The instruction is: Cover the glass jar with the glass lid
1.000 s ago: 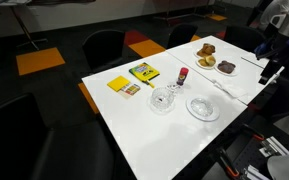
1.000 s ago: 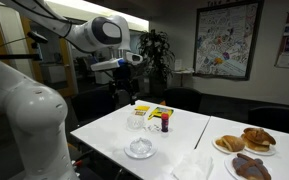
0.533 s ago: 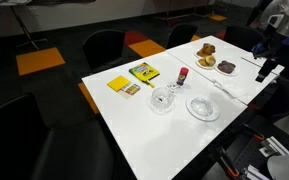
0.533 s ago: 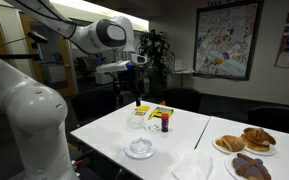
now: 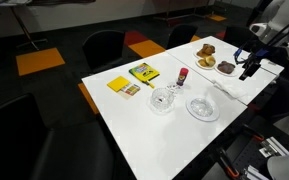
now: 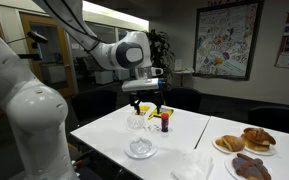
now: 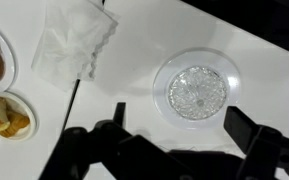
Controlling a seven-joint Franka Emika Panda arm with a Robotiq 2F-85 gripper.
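The glass jar (image 5: 162,99), squat and clear, stands near the middle of the white table (image 5: 134,115); it also shows in an exterior view (image 6: 136,120). The glass lid (image 7: 197,92), round with a small knob at its centre, lies inside a wider clear rim that looks like a shallow dish. It lies beside the jar in both exterior views (image 5: 202,107) (image 6: 139,149). My gripper (image 7: 177,112) hangs open and empty in the air above the lid. It also shows in both exterior views (image 5: 246,70) (image 6: 151,108).
A crumpled white napkin (image 7: 74,45) lies beside the lid. Three plates of pastries (image 5: 206,57) (image 5: 227,67) sit at the far end. A small red bottle (image 5: 182,75), a yellow box (image 5: 144,72) and a yellow pad (image 5: 120,85) stand near the jar. Dark chairs (image 5: 104,48) ring the table.
My arm has swung in from beyond the table's edge and now hangs over the table, nearer the lid. The jar and lid have not moved.
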